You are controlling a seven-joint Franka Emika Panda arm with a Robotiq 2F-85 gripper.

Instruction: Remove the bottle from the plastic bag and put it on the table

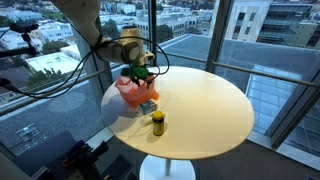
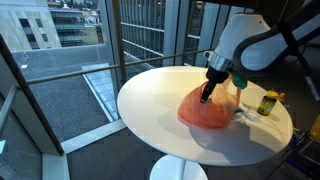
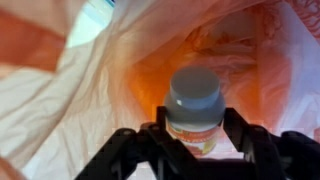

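Gripper [image 3: 195, 128] jaws appear clamped on a grey-capped bottle [image 3: 193, 95] sitting between them, inside the orange plastic bag [image 3: 120, 70]. Grasp step looks done; next move calls for releasing it inside the bag.

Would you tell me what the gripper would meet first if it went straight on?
The gripper would most likely meet the grey-capped bottle between its fingers, inside the plastic bag, though depth is unclear.
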